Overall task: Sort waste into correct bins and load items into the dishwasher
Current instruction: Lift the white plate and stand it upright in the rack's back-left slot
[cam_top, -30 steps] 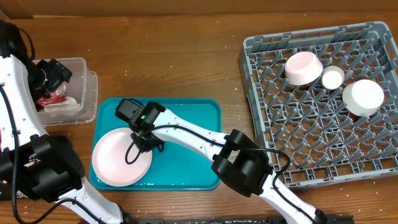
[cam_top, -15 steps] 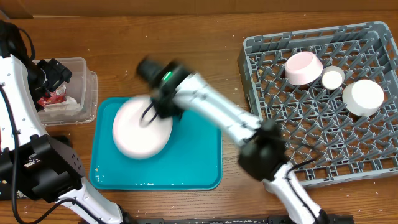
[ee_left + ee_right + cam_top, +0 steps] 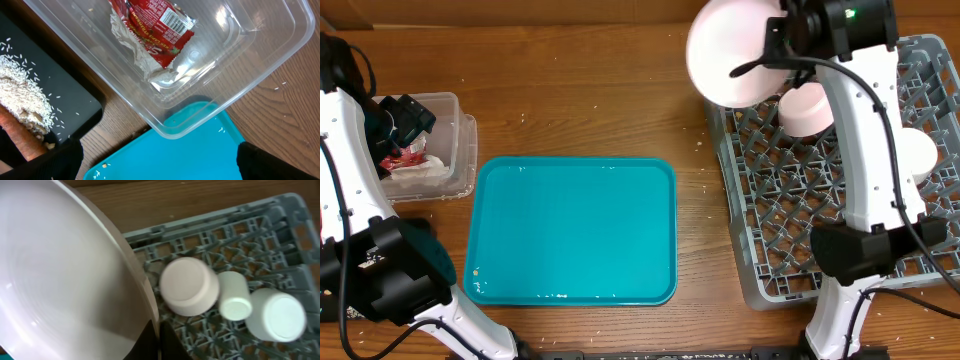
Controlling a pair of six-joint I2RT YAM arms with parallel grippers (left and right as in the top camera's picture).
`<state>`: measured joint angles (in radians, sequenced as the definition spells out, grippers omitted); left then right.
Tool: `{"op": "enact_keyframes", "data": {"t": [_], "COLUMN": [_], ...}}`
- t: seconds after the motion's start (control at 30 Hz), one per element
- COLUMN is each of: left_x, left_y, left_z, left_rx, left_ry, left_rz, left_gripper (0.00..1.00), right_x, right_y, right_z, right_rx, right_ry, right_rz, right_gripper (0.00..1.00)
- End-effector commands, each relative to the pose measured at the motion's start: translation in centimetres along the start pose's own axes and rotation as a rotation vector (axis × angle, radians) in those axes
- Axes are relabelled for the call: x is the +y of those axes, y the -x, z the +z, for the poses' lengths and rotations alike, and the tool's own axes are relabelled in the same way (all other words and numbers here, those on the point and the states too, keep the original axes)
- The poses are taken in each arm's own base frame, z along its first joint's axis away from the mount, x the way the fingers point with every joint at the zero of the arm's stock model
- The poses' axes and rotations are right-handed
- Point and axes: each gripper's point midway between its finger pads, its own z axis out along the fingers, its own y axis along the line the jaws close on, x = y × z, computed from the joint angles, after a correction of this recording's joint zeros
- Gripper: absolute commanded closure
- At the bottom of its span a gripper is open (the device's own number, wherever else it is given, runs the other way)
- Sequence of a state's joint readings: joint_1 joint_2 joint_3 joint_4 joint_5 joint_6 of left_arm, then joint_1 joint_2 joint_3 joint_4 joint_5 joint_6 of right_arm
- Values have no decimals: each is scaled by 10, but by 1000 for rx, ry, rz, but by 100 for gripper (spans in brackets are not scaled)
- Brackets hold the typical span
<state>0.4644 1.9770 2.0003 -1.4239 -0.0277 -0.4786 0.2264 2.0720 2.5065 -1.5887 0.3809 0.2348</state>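
Loading is the step in hand: the right gripper is clamped on the rim of the pink plate, held above the dish rack, with the pink bowl just below it. Next, I judge, it must lower the plate on edge between free pegs.

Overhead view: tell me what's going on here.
The right gripper holds the large pale pink round plate by its rim above the far left corner of the grey plastic dish rack. A pale pink bowl, a tiny white cup and a white bowl already sit in it. The left gripper hangs open over the clear plastic tub, which holds a red sauce packet and a crumpled white napkin. Loose rice and an orange stick lie on the flat black tray beside it.
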Motion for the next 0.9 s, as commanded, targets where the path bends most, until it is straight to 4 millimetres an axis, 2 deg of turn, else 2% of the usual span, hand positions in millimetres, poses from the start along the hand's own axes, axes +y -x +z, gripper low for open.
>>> {"op": "enact_keyframes", "data": {"t": [0.0,0.1,0.33,0.5,0.7,0.8,0.87], "left_x": [-1,-1,-1,-1,-1,-1,-1], "left_y": [-1,-1,-1,-1,-1,-1,-1], "left_z": [-1,-1,-1,-1,-1,-1,-1], "left_rx": [-3,-3,-3,-3,-3,-3,-3], "left_ry": [4,4,4,4,4,4,4], "left_rz": [6,6,6,6,6,6,6], "left_gripper": [0,0,0,0,0,0,0], "right_x": [-36,-46,-38,-28,0,13,21], "right_y": [2,-4,-29,-36,-41,-47,-50], "right_z": [15,29,71,77,70,65,63], "right_rx": [-10,5,81,87,77,80,87], "right_ry": [-208,-302,-347,-341,-306,-291,-266], "right_rz": [-6,-27,-85,-107,-163,-196,-207], "right_gripper": [96,96,96,96,96,88,71]}}
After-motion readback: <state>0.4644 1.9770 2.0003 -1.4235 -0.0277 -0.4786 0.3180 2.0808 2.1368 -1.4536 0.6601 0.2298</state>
